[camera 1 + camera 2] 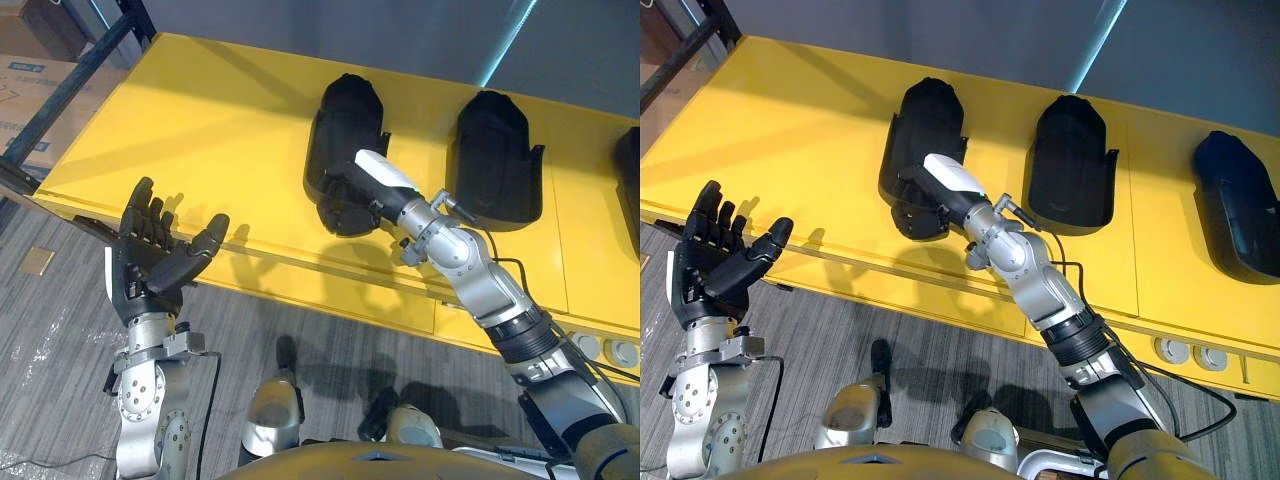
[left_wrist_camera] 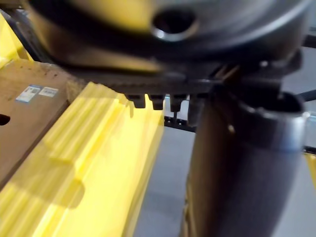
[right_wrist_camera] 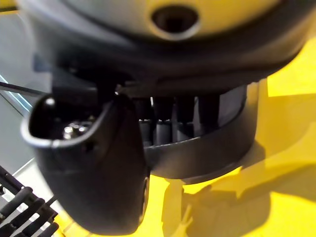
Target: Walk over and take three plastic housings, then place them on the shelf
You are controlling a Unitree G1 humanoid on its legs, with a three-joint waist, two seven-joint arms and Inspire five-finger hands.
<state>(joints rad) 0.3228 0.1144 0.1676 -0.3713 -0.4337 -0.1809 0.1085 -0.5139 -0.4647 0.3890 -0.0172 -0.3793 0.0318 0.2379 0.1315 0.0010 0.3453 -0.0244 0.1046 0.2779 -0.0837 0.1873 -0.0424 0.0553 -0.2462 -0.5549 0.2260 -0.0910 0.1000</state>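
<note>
Gripping the housing (image 1: 350, 115) rim, right hand (image 1: 380, 175) fingers (image 3: 165, 123) seem closed.

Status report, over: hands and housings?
Left hand open, empty. Right hand at near end of left housing, grip unclear. Middle housing, right housing on table. Path clear.

Both eye views sit up on the head, looking steeply down at the yellow table (image 1: 200, 130). They share the left housing (image 1: 345, 150), middle housing (image 1: 497, 160), left hand (image 1: 150, 265) and right hand (image 1: 952, 178), though the right eye view reaches further right. The wrist views look along their own hands from super close, with yellow surface just past the fingers.
</note>
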